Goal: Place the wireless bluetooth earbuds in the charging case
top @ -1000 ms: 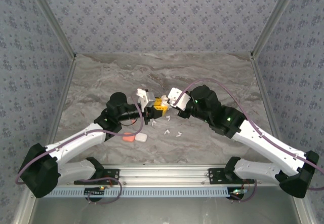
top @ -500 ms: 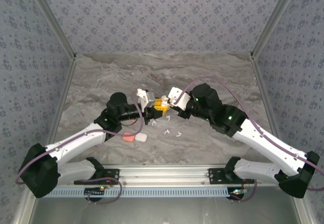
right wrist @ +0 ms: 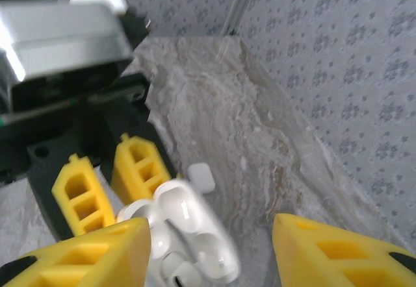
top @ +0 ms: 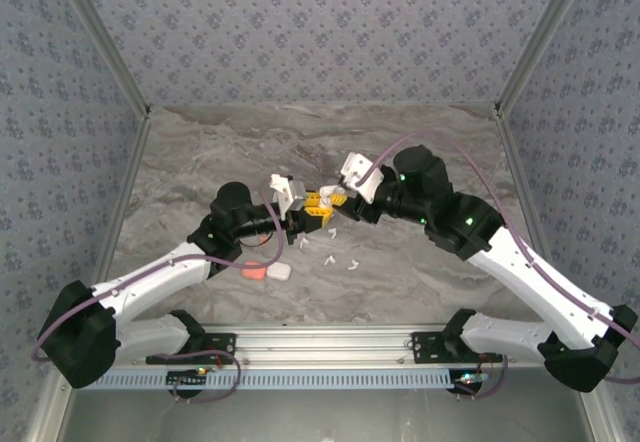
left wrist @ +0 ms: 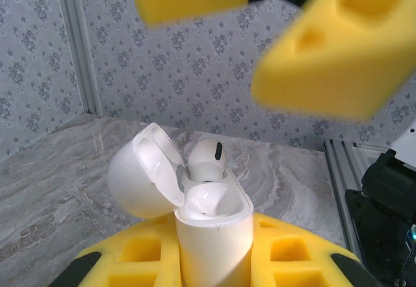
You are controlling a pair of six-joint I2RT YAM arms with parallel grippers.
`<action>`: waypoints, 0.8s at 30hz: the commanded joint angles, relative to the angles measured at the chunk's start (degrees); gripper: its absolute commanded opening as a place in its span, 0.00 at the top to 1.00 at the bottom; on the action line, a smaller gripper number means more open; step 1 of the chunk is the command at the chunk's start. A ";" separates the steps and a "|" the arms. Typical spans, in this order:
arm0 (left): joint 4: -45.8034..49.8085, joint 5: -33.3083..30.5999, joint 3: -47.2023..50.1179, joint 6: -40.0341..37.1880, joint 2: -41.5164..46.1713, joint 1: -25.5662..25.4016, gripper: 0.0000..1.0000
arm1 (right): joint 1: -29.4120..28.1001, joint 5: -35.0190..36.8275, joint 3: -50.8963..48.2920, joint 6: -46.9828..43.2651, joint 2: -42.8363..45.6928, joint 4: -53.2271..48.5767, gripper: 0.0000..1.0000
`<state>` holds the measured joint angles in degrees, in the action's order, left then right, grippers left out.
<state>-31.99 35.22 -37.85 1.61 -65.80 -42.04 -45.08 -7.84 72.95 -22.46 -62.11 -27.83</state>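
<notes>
Firstly, left hand [left wrist: 214,261]: clamped on the charging case's base.
Charging case [left wrist: 213,228]: glossy white, rounded, long axis level, lid [left wrist: 140,180] swung open.
Earbud [left wrist: 207,160]: smooth white, seated in the case, head up.
Right hand [right wrist: 211,251]: spongy yellow pads apart, just above the case.

Seen from above, the white-and-black left arm [top: 150,282] stretches from its base at the near left edge toward the centre. Its yellow-fingered left gripper [top: 312,215] points right, jaws clamped on a small white rounded charging case [left wrist: 213,235] lodged between them. The white-and-black right arm [top: 530,267] climbs from the near right edge, bends at a raised black joint and reaches left, so the yellow-fingered right gripper [top: 336,198] hangs just above and beside the left one, its jaws standing well apart and holding nothing.
</notes>
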 commanded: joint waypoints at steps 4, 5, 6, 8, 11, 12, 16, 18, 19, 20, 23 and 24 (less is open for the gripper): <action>-3.26 -0.21 -1.71 -0.38 -0.01 -0.49 1.00 | 7.68 -11.50 4.67 10.10 0.40 -3.08 0.32; -3.31 -0.45 -1.60 -0.57 0.04 -0.45 1.00 | 9.16 -13.91 4.64 11.68 0.36 -3.03 0.29; -3.49 -0.80 -1.39 -0.64 0.13 -0.50 1.00 | 10.54 -15.42 4.51 13.24 0.25 -3.08 0.27; -4.36 -1.73 -0.81 -1.07 0.47 -0.50 1.00 | 13.09 -17.99 3.99 15.86 -0.15 -3.11 0.23; -5.40 -4.42 0.42 -2.15 1.84 -0.49 1.00 | 17.05 -19.08 1.75 21.36 -0.79 -1.79 0.17; -5.75 -5.57 0.89 -2.72 2.56 -0.49 1.00 | 18.36 -18.85 0.59 23.36 -1.19 -1.12 0.16; -5.34 -9.72 2.63 -4.68 5.57 -0.48 1.00 | 22.23 -17.74 -3.64 30.25 -4.17 0.97 0.12; -4.42 -10.99 3.44 -5.32 7.25 -0.49 1.00 | 22.75 -16.29 -5.69 31.59 -6.68 1.60 0.12; -3.96 -11.19 3.80 -5.55 8.07 -0.49 1.00 | 22.80 -15.90 -6.59 31.93 -8.25 1.82 0.12; -3.26 -11.56 4.15 -5.75 8.89 -0.49 1.00 | 22.92 -16.21 -7.29 32.13 -10.04 2.63 0.13; -1.80 -12.12 4.87 -6.09 10.91 -0.45 1.00 | 22.70 -17.71 -8.46 32.40 -16.21 5.53 0.19; -1.64 -12.19 5.12 -6.08 11.46 -0.49 1.00 | 22.41 -17.70 -8.71 32.54 -18.48 6.51 0.21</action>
<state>-33.65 24.58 -33.17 -3.01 -56.31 -42.13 -22.41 -24.40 65.25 7.60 -76.62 -24.77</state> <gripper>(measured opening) 0.216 0.804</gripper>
